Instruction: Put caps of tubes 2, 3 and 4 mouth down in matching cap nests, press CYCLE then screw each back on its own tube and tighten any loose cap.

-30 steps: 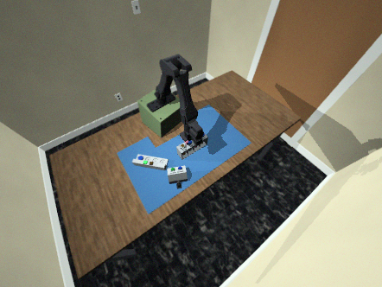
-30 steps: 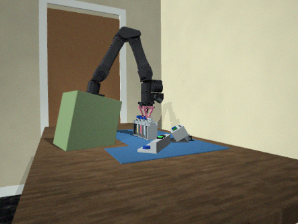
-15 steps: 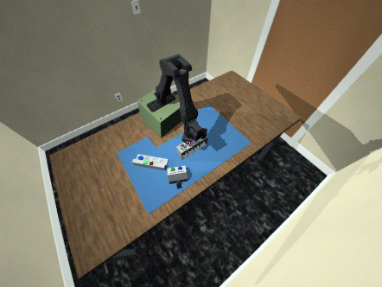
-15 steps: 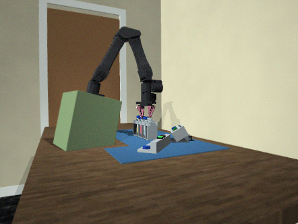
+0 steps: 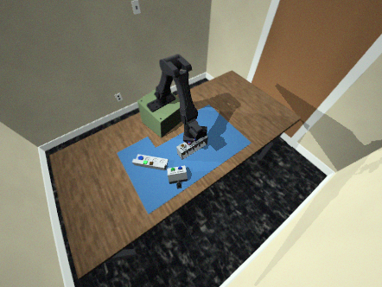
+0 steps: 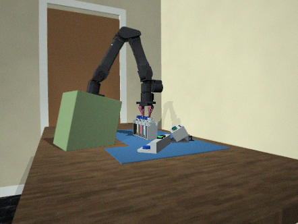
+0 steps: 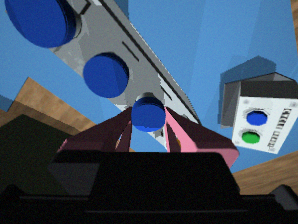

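The decapping station (image 5: 193, 148) stands on the blue mat, also in the exterior view (image 6: 145, 128). My gripper (image 7: 148, 111) is over it, its pink fingers shut on the blue cap (image 7: 148, 114) of tube 3, which sits on its tube. Two more capped tubes (image 7: 106, 75) run away to the upper left in the wrist view. The end tube (image 5: 184, 149) beside my gripper looks open, with brownish liquid. The cap tray (image 5: 149, 161) holds one blue cap (image 5: 140, 157) in an end nest. A small green spot (image 5: 146, 162) shows on the tray's console.
The key box (image 7: 257, 127) with the blue key (image 7: 256, 118) and the green key (image 7: 250, 136) stands near the station, also in the top view (image 5: 177, 173). The arm's green base block (image 5: 160, 113) is behind. The table edge is close beyond the mat.
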`<state>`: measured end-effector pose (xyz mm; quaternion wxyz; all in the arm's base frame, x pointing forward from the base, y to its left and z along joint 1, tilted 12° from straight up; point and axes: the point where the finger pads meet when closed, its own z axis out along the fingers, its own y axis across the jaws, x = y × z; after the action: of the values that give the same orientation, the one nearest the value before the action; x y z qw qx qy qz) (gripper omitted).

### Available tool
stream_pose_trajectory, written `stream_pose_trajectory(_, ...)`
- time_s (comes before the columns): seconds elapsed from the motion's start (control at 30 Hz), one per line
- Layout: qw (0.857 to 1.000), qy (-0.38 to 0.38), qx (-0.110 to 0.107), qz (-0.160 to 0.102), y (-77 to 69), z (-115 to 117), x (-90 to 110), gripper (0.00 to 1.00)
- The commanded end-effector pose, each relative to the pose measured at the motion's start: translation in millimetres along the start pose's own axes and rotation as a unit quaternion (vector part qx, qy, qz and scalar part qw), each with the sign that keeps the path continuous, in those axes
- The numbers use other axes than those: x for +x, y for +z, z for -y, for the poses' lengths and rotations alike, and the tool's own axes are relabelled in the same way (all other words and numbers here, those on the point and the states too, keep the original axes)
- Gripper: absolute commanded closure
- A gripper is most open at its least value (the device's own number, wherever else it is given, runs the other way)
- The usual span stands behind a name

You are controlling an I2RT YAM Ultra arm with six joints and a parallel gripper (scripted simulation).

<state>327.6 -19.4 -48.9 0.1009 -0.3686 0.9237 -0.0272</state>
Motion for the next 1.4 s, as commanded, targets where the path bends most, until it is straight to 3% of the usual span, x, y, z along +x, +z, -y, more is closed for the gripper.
stream_pose_trajectory(0.0,1.0,-0.002,0.005,0.004,-2.6,2.6,-2.2,1.0)
stream_pose_trajectory(0.2,1.0,-0.002,0.005,0.004,-2.6,2.6,-2.2,1.0)
stream_pose_trajectory(0.37,0.992,0.122,0.004,0.005,-2.5,2.7,-2.1,1.0)
stream_pose_trajectory(0.53,0.969,0.245,0.003,0.005,-2.3,2.6,-2.1,1.0)
stream_pose_trajectory(0.63,0.963,0.269,0.003,0.006,-2.2,2.7,-2.1,1.0)
stream_pose_trajectory(0.87,0.901,0.433,0.002,0.006,-2.1,2.7,-2.1,1.0)
stream_pose_trajectory(1.1,0.812,0.583,0.001,0.006,-1.9,2.7,-2.1,1.0)
stream_pose_trajectory(1.17,0.812,0.583,0.001,0.006,-1.9,2.7,-2.1,1.0)
stream_pose_trajectory(1.37,0.716,0.698,0.0,0.006,-1.7,2.7,-2.1,1.0)
